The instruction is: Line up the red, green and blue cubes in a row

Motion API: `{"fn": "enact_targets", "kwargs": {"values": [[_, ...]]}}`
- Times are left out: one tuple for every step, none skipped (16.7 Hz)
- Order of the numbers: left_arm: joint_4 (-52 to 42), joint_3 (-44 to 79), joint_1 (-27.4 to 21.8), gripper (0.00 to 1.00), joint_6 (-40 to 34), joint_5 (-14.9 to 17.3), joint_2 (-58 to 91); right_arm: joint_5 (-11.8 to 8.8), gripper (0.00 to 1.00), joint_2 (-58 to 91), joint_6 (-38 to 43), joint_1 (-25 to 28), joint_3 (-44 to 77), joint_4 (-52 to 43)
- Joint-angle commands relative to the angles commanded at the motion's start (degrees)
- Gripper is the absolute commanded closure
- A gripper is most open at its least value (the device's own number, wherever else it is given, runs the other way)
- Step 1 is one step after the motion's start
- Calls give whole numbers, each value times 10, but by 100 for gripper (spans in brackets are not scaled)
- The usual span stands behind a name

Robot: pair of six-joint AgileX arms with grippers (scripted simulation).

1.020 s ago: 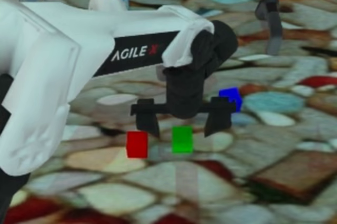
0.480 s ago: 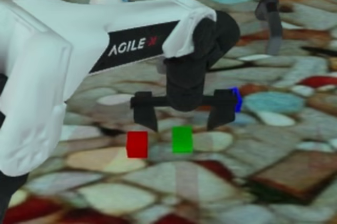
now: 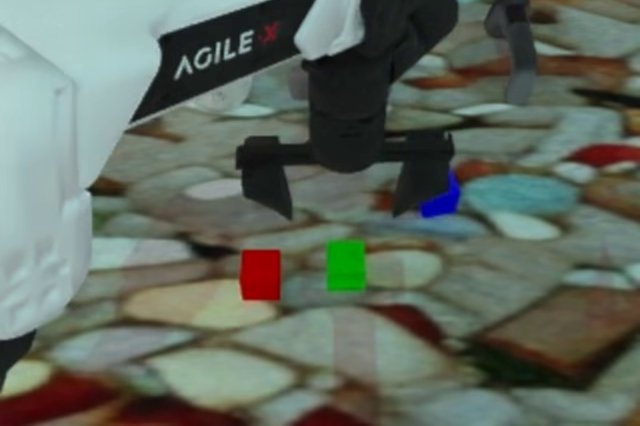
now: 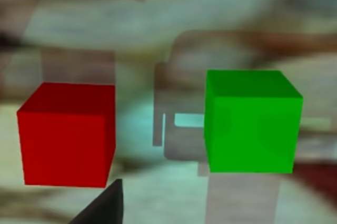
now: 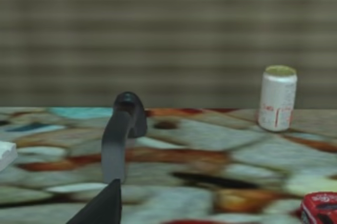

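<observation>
The red cube (image 3: 260,274) and the green cube (image 3: 346,265) sit side by side near the table's middle, a small gap between them. Farther back and to the right lies the blue cube (image 3: 442,198), partly hidden behind one finger of my left gripper (image 3: 343,208). That gripper hangs open and empty above the table, just behind the red and green pair. Its wrist view looks down on the red cube (image 4: 66,134) and the green cube (image 4: 253,121), with one fingertip (image 4: 105,208) showing. My right gripper (image 5: 174,219) is outside the top view; it is open, one fingertip (image 5: 108,205) showing.
A dark curved handle-like object (image 3: 512,41) stands at the back right, also in the right wrist view (image 5: 122,134). A white can (image 5: 277,98) stands far off, a red object (image 5: 321,208) lies near that view's corner, and a white block's edge (image 5: 4,154) shows.
My left gripper has lifted up and back from the green cube, still open. The three cubes have not moved; the blue one shows a little more than half a second ago.
</observation>
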Motion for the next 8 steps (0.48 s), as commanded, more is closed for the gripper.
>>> {"fn": "enact_targets", "kwargs": {"values": [[2,-1,-3,0,0,0,2,0,0,0,0,0,0,0],[2,-1,-3,0,0,0,2,0,0,0,0,0,0,0],[5,-6,-1,0,1,0,-3,0,0,6,1,2,6,-4],[14,-15,4,0,4,-1,-14,-1,0,17,3,6,17,-12],[26,-30,11,0,8,-2,-31,-2,0,35,5,11,35,-24],[41,-49,20,0,12,-3,-54,-2,0,58,9,18,59,-40],[59,-74,32,0,19,-4,-83,-3,0,88,13,25,88,-59],[80,-104,46,0,26,-5,-116,-3,0,123,17,34,124,-81]]}}
